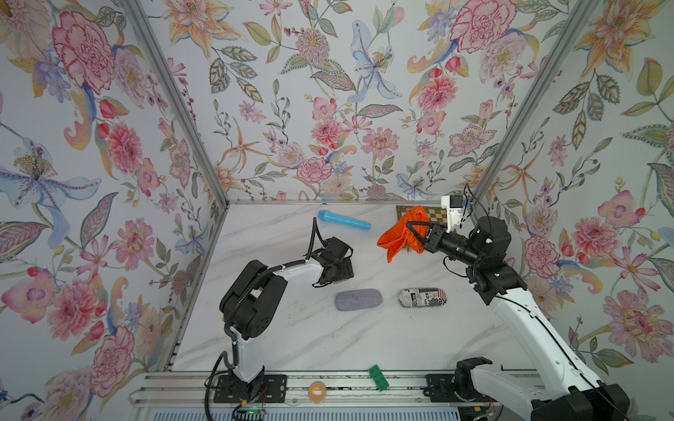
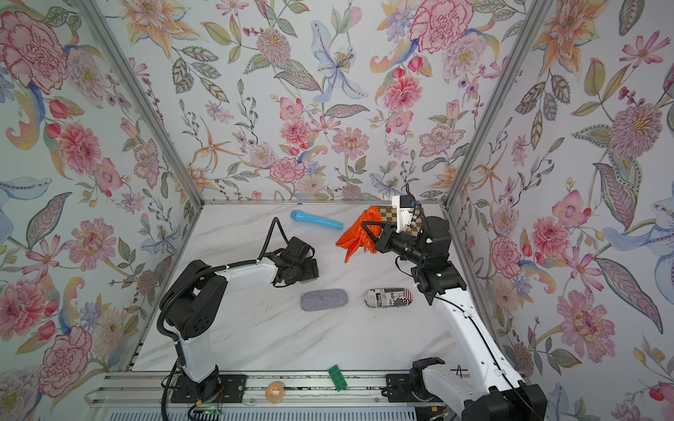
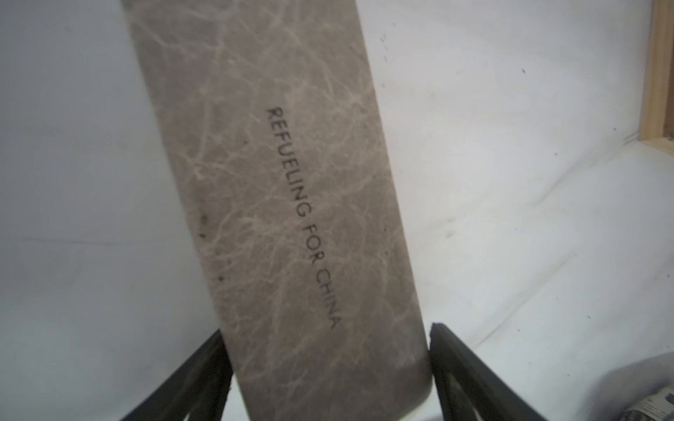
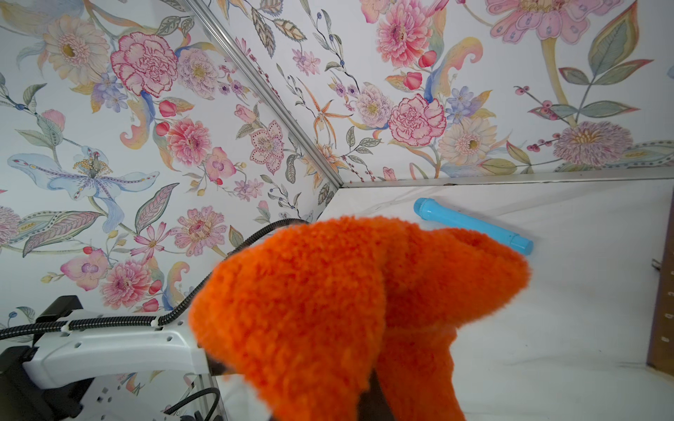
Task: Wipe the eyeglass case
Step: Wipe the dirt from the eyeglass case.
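In the left wrist view, a brown leathery eyeglass case [image 3: 277,204] printed "REFUELING FOR CHINA" lies on the white table. My left gripper [image 3: 328,331] straddles its near end. The jaws are open, with a thin gap showing at one finger [image 3: 448,350]. In both top views the left gripper [image 1: 337,271] [image 2: 302,269] points down over the table and hides this case. My right gripper [image 1: 410,227] [image 2: 366,227] hovers above the back right of the table. It is shut on a fluffy orange cloth [image 1: 399,237] [image 4: 328,310], which hangs down and covers its fingers.
A grey felt case [image 1: 358,299] and a newsprint-patterned case [image 1: 423,297] lie mid-table, in front of the left gripper. A blue cylinder [image 1: 343,219] and a checkered board [image 1: 436,215] sit at the back. A green brick [image 1: 378,378] and a tape roll [image 1: 316,391] rest on the front rail.
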Action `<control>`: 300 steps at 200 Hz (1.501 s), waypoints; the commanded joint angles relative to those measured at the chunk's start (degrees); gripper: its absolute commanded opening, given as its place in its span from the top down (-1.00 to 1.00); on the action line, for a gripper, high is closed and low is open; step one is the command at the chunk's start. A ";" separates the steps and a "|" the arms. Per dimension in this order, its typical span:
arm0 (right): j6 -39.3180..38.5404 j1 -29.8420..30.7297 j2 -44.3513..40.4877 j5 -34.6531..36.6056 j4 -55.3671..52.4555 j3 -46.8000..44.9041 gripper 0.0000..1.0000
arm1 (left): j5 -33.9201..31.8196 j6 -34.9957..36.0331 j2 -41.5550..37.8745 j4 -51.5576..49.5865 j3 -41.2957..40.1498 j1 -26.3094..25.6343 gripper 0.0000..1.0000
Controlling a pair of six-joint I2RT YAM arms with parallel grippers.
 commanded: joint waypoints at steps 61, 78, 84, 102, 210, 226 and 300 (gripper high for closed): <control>2.27 -1.50 -5.82 1.51 -2.68 -3.03 1.00 | 9.24 -10.54 5.85 12.16 8.77 -7.35 -0.71; 1.79 -1.95 -5.72 2.09 -3.81 -2.65 1.00 | 10.79 -10.61 4.84 12.55 8.78 -7.38 -0.73; 1.77 -2.15 -5.73 2.30 -3.96 -2.60 1.00 | 11.48 -9.89 4.03 11.28 9.09 -7.40 -0.73; 2.02 -3.21 -5.54 2.43 -4.24 -2.50 1.00 | 11.70 -3.47 -0.64 6.38 9.25 -7.16 -0.73; 3.56 -4.57 8.56 3.08 -1.77 6.97 1.00 | 17.75 75.63 -0.07 -23.76 22.84 8.35 -0.98; 3.58 -4.68 10.84 3.59 -1.81 8.86 1.00 | 16.34 84.17 0.97 -23.97 22.14 8.64 -0.95; 2.69 -5.35 19.23 -0.57 -4.60 16.81 1.00 | 22.25 96.56 12.05 -38.60 37.00 10.58 -0.85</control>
